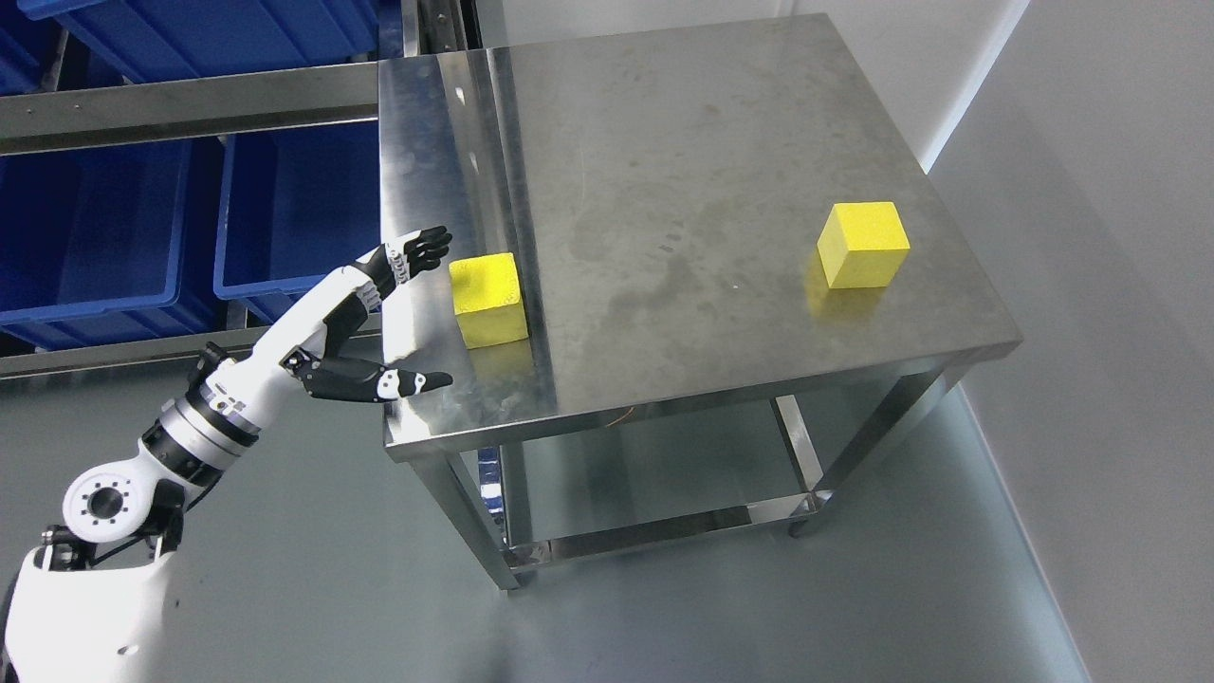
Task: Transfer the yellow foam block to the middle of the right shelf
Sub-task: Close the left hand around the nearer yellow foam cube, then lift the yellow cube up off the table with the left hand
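Yellow foam block (488, 300), the nearer of two, sits close to the left edge of the stainless steel table (702, 180); a second yellow block (863, 244) lies well apart toward the right side. My left hand (403, 313) hangs just beside the near block, fingers (422, 251) and thumb (403, 383) spread wide, holding nothing. Risk: closing off-centre could nudge the light foam or squeeze it askew, so that it slips in carrying. Blue bins (142, 228) fill the rack at left. The right shelf is probably outside this view; my right arm is not visible.
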Robot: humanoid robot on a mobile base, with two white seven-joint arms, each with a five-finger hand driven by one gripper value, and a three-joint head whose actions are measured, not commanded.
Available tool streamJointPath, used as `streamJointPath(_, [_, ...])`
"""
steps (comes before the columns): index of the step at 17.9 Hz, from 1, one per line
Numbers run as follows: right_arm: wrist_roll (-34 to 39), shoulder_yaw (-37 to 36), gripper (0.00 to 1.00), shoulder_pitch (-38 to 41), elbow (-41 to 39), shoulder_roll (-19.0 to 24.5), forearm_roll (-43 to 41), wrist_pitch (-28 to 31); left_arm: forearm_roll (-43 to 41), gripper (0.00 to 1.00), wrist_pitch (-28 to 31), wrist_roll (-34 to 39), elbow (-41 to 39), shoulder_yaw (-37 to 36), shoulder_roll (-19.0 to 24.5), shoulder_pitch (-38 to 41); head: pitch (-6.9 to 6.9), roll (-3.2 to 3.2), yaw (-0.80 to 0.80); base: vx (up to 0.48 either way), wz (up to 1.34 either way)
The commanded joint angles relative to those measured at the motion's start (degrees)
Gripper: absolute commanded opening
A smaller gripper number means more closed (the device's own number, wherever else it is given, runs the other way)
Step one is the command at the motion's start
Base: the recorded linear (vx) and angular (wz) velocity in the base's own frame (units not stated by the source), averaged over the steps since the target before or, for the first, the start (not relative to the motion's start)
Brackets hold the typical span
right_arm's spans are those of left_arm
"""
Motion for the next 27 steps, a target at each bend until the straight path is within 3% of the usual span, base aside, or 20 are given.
streamJointPath(1, [0.0,0.0,1.0,-0.2,-1.0,-1.0,0.0,0.0,-6.0,1.0,0.0,-0.5,7.5,0.0,1.8,-5.6,0.0,0.0,0.0,-0.003,0.03])
streamJointPath(14, [0.0,0.0,1.0,-0.1,-1.0,-1.0,0.0,0.0,-9.6,1.0,0.6,-0.6,23.4,-9.6,-7.8,-11.9,0.0,0.0,0.0,0.005,0.0])
streamJointPath(18, [0.0,0.0,1.0,-0.2,-1.0,-1.0,0.0,0.0,-9.6,0.94,0.6,-0.7,27.1,-9.7,-9.1,-14.3,0.0,0.0,0.0,0.027,-0.08])
streamJointPath(22, [0.0,0.0,1.0,-0.1,-1.0,-1.0,0.0,0.0,-9.2,0.67,0.1,-2.5,27.7,-7.9,-9.5,-14.5,0.0,0.0,0.0,0.011,-0.1])
streamJointPath(24, [0.0,0.0,1.0,-0.1,-1.0,-1.0,0.0,0.0,-8.7,0.47,-0.9,-2.8,27.6,-3.8,-10.9,-14.4,0.0,0.0,0.0,0.0,0.0])
streamJointPath(26, [0.0,0.0,1.0,-0.1,-1.0,-1.0,0.0,0.0,-4.7,0.19,-5.0,-2.8,27.0,2.0,-14.5,-14.3,0.0,0.0,0.0,-0.007,0.07])
streamJointPath(27, [0.0,0.0,1.0,-0.2,-1.0,-1.0,0.0,0.0,-1.9,0.17,-5.6,-2.8,26.4,3.7,-14.5,-14.6,0.0,0.0,0.0,-0.009,0.03])
